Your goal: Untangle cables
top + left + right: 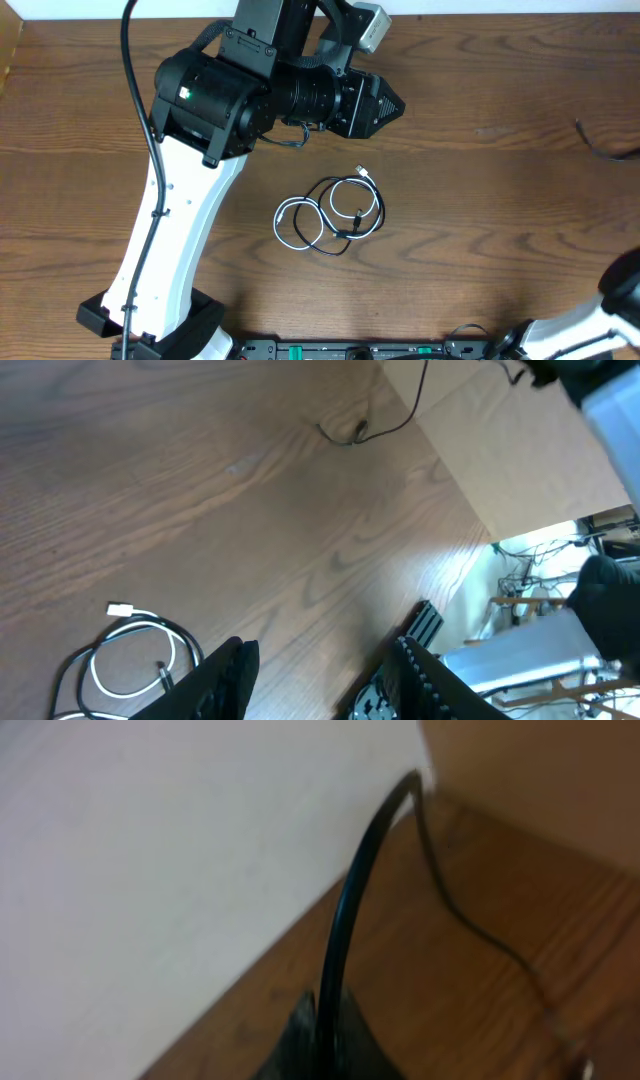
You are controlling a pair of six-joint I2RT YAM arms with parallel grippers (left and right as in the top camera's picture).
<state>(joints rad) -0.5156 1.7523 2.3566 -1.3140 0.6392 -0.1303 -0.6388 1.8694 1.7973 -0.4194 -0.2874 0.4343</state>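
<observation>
The two cables lie tangled in loose loops mid-table: the white cable (297, 222) and the black cable (368, 205) are intertwined. The white cable's plug (364, 173) points to the far side. My left gripper (393, 105) hovers beyond the tangle, open and empty. In the left wrist view the white cable (100, 672) and black cable (188, 642) sit left of the left gripper (325, 672). In the right wrist view my right gripper (325, 1042) is shut, and a thick black wire (350, 910) rises in front of its fingers.
The left arm's white base link (170, 250) stretches across the table's left side. The right arm (622, 290) is at the near right corner. A thin black wire (600, 145) lies at the right edge. The table ends close beyond the left gripper.
</observation>
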